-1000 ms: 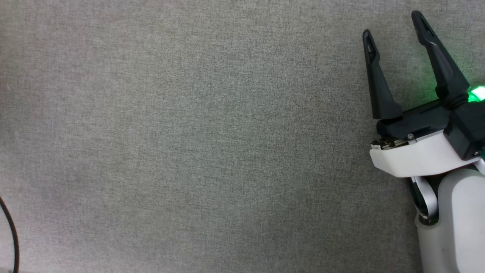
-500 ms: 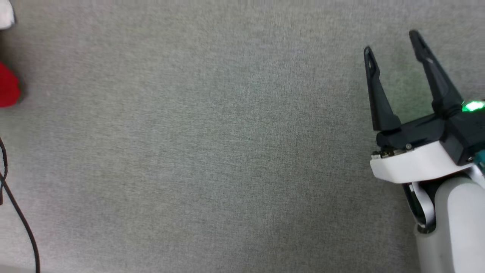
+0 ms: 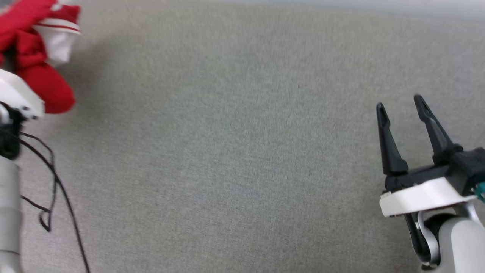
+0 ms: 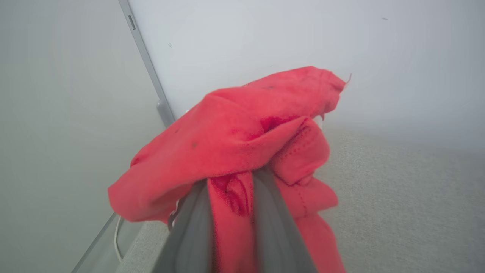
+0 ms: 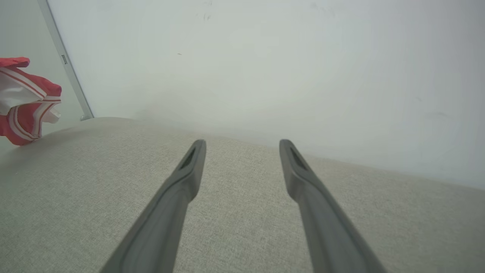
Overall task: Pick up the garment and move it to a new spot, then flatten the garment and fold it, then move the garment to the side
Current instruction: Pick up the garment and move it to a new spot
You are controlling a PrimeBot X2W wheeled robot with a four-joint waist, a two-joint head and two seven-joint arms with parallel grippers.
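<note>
Fingers [image 4: 193, 231] of the left gripper [image 4: 232, 182] are clamped close together on a thick fold of the red jersey [image 4: 246, 144]. Only a narrow strip of cloth shows between them, and their tips are buried in the bunched fabric. In the left wrist view the rest of the shirt bulges over and around the fingers in a crumpled mass, with stitched hems hanging down on the right. In the head view the left arm rises along the left edge as a silver forearm [image 3: 7, 212] with a white wrist housing [image 3: 17, 94], and a loose black cable [image 3: 57, 182] loops beside it. The jersey [image 3: 41, 57] hangs bunched at the upper left corner, with a white sleeve and its red-and-white striped trim turned outward. Its lowest fold hangs clear of the grey woven tabletop [image 3: 227, 151]. The right gripper [image 3: 399, 103] sits at the lower right on a pale forearm [image 3: 458, 242], well apart from the garment. Its two long dark fingers point up and lean slightly left, spread wide with nothing between them. In the right wrist view these fingers [image 5: 178, 197] reach over bare cloth surface toward a pale wall [image 5: 265, 57], and the jersey [image 5: 22, 102] shows at the far left beside a slim metal upright [image 5: 64, 64].
</note>
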